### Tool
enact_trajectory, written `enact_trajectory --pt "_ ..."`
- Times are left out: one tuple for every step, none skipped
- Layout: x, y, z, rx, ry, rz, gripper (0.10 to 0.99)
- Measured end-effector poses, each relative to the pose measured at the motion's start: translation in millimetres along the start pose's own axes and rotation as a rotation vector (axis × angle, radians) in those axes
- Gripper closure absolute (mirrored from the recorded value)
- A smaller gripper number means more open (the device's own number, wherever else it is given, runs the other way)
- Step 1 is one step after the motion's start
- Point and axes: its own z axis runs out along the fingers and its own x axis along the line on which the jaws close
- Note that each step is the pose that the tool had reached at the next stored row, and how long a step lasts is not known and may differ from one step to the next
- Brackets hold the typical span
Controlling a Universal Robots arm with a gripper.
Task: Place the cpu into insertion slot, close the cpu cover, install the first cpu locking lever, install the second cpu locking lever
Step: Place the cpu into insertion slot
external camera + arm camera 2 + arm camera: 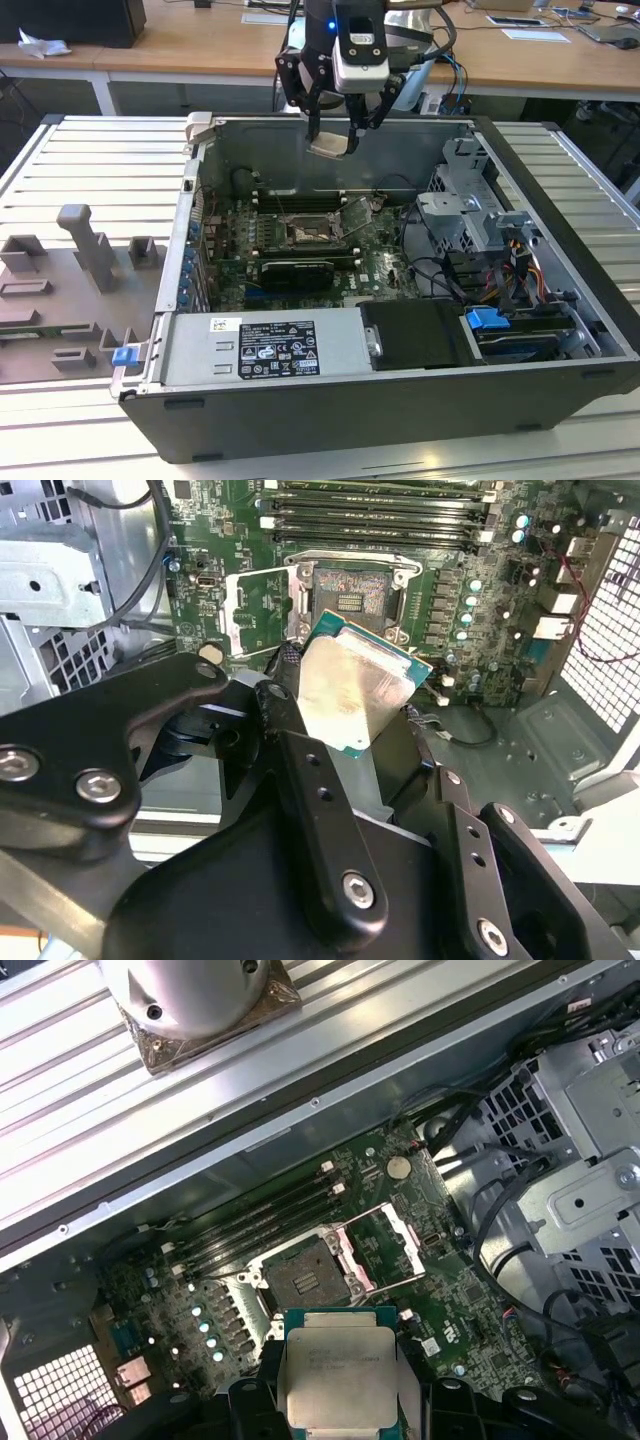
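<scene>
Computer case (300, 420): lying open on the slatted counter (90, 150), its full outline showing in the exterior view.
Gripper (335, 132): hanging above the case, fingers clamping the cpu (338, 1370) by its edges.
Insertion slot (300, 1278): dark, silver-rimmed, lying uncovered.
Cpu cover (385, 1250): standing flipped open beside the slot.
Cpu: pale silver top and green border showing in both wrist views, hovering above the slot.

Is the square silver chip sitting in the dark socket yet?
No, the gripper holds the square silver-topped chip above the dark, empty square socket.
</scene>
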Motion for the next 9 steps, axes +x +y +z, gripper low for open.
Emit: enact_trajectory --pt "0.0 0.0 0.1 0.0 0.0001 0.0 0.553" --pt "0.0 0.0 0.2 0.0 0.0 0.0 0.553" --pt "0.0 0.0 0.3 0.0 0.0001 0.0 0.553" --pt "0.0 0.0 0.4 0.0 0.0001 0.0 0.553" --pt "0.0 0.0 0.5 0.0 0.0 0.0 0.553" --pt "0.0 0.0 0.6 0.0 0.0 0.001 0.553" --pt "0.0 0.0 0.6 0.0 -0.0001 0.002 0.553" --pt "0.0 0.0 0.7 0.0 -0.0004 0.005 0.553" --pt "0.0 0.0 0.8 0.0 -0.0007 0.008 0.553"
